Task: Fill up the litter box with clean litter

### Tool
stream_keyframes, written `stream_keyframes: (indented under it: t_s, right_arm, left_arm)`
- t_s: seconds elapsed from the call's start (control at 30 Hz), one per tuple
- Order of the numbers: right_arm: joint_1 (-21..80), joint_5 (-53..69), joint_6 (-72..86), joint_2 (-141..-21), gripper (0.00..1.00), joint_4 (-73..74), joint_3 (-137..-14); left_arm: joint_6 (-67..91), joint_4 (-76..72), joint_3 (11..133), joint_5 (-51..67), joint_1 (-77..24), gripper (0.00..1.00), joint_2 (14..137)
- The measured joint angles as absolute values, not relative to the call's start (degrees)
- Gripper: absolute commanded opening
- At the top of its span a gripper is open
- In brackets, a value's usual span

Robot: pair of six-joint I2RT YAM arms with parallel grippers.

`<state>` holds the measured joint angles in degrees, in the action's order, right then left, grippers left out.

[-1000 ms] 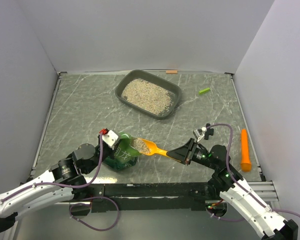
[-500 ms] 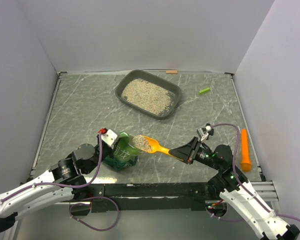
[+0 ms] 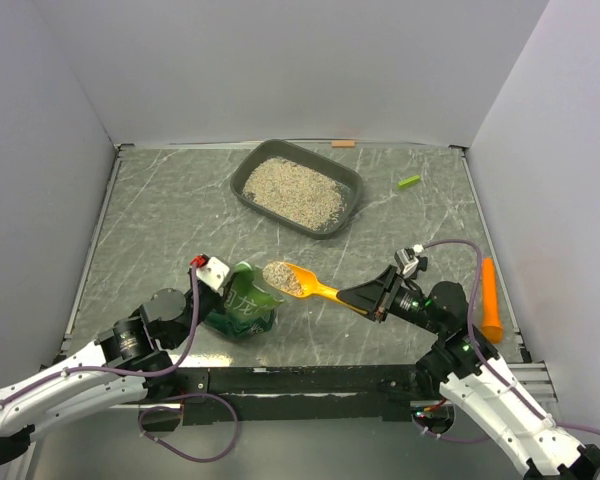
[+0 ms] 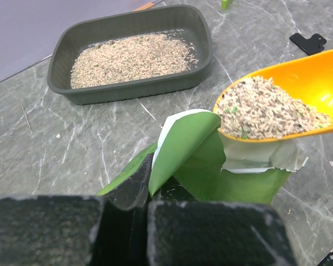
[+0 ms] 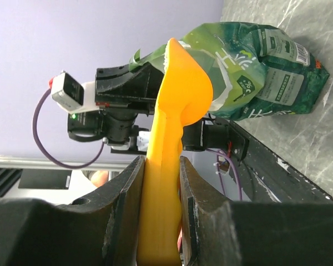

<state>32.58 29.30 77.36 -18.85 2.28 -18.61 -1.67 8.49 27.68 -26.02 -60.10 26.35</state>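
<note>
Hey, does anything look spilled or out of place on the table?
No clear spill. A small green piece lies loose right of the litter box, and an orange stick rests by the table's right edge.

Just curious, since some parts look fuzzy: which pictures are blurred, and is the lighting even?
Left wrist view: the end effector's fingers are a dark blur, the scoop and litter box sharp. Right wrist view: its fingers soft, the bag crisp, the scene turned sideways. Top external view: even light, faint shadows.

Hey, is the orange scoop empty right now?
No, the scoop is heaped with litter as it sits just above the open mouth of the green bag.
</note>
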Motion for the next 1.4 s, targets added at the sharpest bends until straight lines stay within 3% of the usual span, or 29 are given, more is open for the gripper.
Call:
stream_keyframes:
  t_s: [0.53, 1.03, 1.4]
  right_arm:
    - [32.6, 22.11, 79.64, -30.89, 0.0, -8.67, -21.78]
    - [31.77, 16.08, 81.06, -61.12, 0.0, -30.89, -31.59]
    - [25.76, 17.17, 84.16, -86.0, 0.0, -44.34, -41.25]
  left_arm:
    - [-0.16, 9.61, 28.01, -26.39, -60.1, 0.01, 24.82]
    - [-0.23, 9.76, 27.99, -26.26, -60.1, 0.01, 24.08]
    - [-0.3, 9.72, 27.73, -26.41, -60.1, 0.01, 23.29]
